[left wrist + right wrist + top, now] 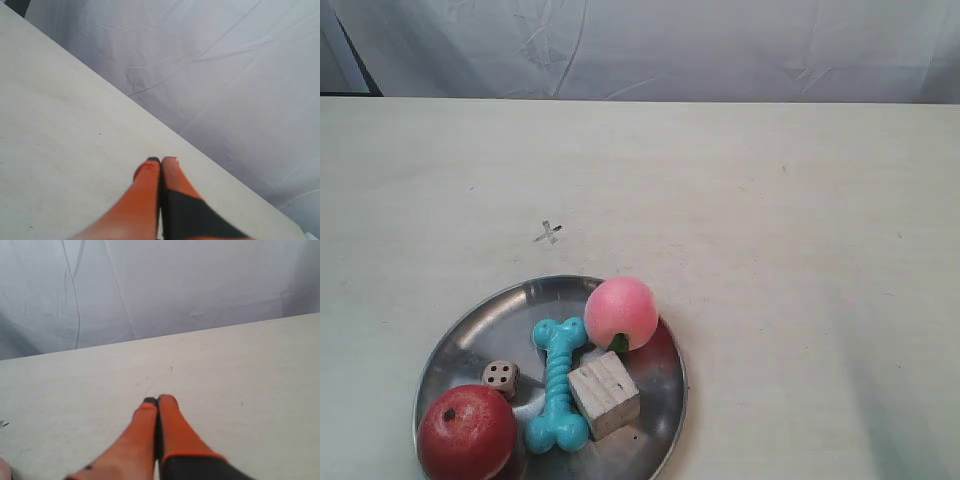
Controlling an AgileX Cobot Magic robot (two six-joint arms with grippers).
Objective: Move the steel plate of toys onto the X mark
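The steel plate (485, 325) lies at the bottom left of the exterior view, partly cut off by the lower edge. On it rest a red apple (467, 434), a pink peach (621, 312), a turquoise dog-bone (558, 384), a pale wooden cube (604, 394) and a small beige die (501, 376). The X mark (549, 233) is on the table just beyond the plate's far rim. Neither arm shows in the exterior view. My left gripper (161, 161) is shut, empty, over bare table. My right gripper (158, 400) is likewise shut with nothing in it.
A pale cream tabletop (770, 250) fills the scene, with a wrinkled white cloth backdrop (670, 45) behind its far edge. The same backdrop (225, 75) and table edge show in both wrist views.
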